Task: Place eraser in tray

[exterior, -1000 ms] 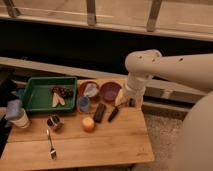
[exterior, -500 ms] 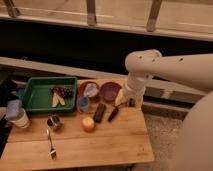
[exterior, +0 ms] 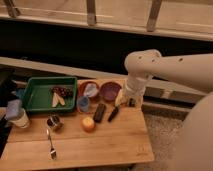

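The eraser (exterior: 100,112) is a small black block lying on the wooden table, just right of an orange fruit (exterior: 88,124) and left of a thinner black stick (exterior: 113,114). The green tray (exterior: 35,95) stands at the back left of the table and holds some dark and pale food pieces (exterior: 59,94). My gripper (exterior: 124,102) hangs at the end of the white arm at the back right of the table, next to the purple bowl (exterior: 110,91). It is to the right of the eraser and a little behind it, apart from it.
A reddish bowl (exterior: 89,90) and a blue cup (exterior: 83,104) stand between the tray and the purple bowl. A metal cup (exterior: 54,122), a fork (exterior: 50,145) and a capped jar (exterior: 16,115) are at the front left. A dark wall and railing run behind.
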